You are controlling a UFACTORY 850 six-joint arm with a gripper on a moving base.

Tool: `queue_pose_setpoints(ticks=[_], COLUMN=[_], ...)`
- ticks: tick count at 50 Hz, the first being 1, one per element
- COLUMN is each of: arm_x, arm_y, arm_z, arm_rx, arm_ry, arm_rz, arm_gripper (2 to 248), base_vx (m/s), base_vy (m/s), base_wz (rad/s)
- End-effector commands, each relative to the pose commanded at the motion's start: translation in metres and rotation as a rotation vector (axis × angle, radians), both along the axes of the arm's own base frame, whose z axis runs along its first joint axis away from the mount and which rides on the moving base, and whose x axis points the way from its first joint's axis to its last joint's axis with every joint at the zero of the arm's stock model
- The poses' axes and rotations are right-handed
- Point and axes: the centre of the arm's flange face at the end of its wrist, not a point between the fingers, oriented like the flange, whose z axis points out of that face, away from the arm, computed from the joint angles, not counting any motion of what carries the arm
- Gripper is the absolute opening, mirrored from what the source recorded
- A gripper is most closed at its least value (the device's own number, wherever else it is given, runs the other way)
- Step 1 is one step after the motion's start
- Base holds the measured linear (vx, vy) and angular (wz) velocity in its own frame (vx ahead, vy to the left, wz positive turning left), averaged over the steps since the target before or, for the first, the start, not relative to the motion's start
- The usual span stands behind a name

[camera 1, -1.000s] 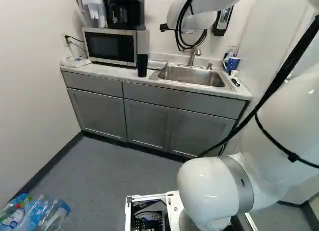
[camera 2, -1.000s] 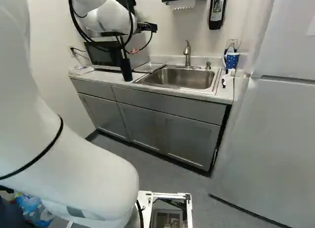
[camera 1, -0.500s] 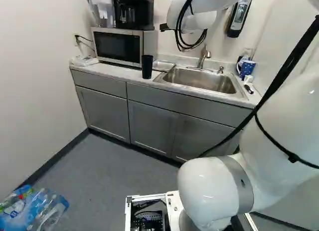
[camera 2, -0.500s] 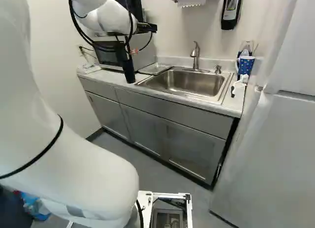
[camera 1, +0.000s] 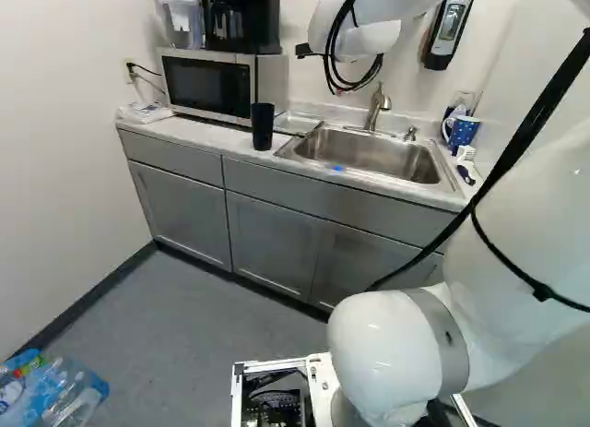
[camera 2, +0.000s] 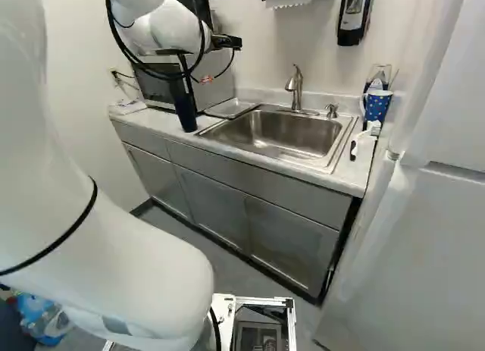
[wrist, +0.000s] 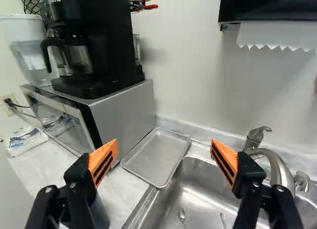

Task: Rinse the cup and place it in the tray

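Dark cup (camera 1: 263, 126) on the bench (camera 1: 214, 141), claw (camera 2: 226, 42) spread wide

The cup, a smooth tapered tumbler, stands upright left of the sink (camera 1: 369, 155) in the left base view. In the wrist view, it is partly hidden behind one finger; whether they touch, I can't tell. The claw's ribbed orange pads (wrist: 104, 162) stand well apart, with the tray (wrist: 156, 157) seen ahead between them. That tray is shallow, dull metal with rounded corners and a raised rim, beside the boxy steel-sided microwave (wrist: 124, 110).

Only the wrist view shows a spoon (wrist: 182, 214) in the brushed-metal basin. Only the left base view shows a blue light spot (camera 1: 337, 168) on the sink's front rim. The right base view adds a white refrigerator (camera 2: 432, 222). Both base views show a blue mug (camera 2: 377, 104) with pale dots. Pale lettering marks the glossy black coffee maker (wrist: 101, 41).
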Motion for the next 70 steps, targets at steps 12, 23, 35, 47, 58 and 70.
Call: queue_pose_setpoints(ticks=[12, 23, 35, 47, 58, 70], arm_x=[0.0, 0.002, 0.002, 0.008, 0.02, 0.038], arm_y=[0.0, -0.001, -0.001, -0.001, -0.004, -0.007], arm_z=[0.0, 0.0, 0.0, 0.0, 0.001, 0.001], arm_rx=[0.0, 0.0, 0.0, 0.0, 0.0, 0.0], arm_ry=[0.0, 0.0, 0.0, 0.001, 0.003, 0.005], arm_rz=[0.0, -0.002, -0.002, -0.003, -0.007, -0.014], arm_gripper=[247, 247, 247, 247, 247, 247], base_vx=[0.108, 0.037, 0.0, 0.0, 0.0, 0.0], base_vy=[-0.111, -0.04, 0.0, 0.0, 0.0, 0.0], base_wz=[0.01, -0.001, 0.0, 0.0, 0.0, 0.0])
